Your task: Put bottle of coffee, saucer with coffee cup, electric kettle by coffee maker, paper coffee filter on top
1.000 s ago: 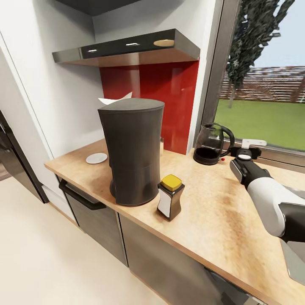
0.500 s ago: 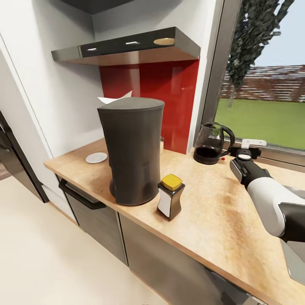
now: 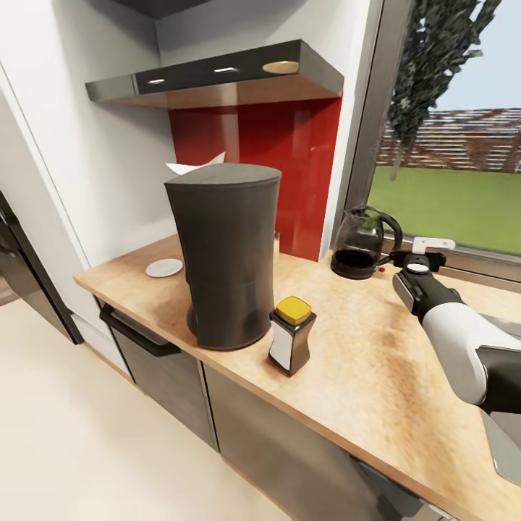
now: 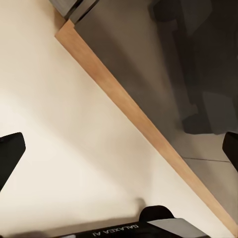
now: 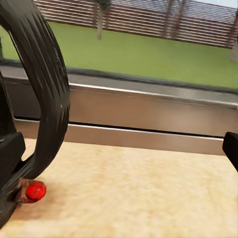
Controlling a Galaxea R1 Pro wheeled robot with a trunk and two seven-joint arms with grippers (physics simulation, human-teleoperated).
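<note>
Left wrist view: mirrored lettering, apparently "GALAXEA AI". Bottle (image 3: 290, 344) label: blank. Right claw (image 3: 396, 258): jaws spread wide, empty, just beside the kettle (image 3: 359, 250) handle. Left claw: spread, empty. Bottle stands at the coffee maker's (image 3: 225, 255) 4 o'clock.

Paper coffee filter (image 3: 195, 166) — mostly behind coffee maker (image 3: 224, 253)
</note>
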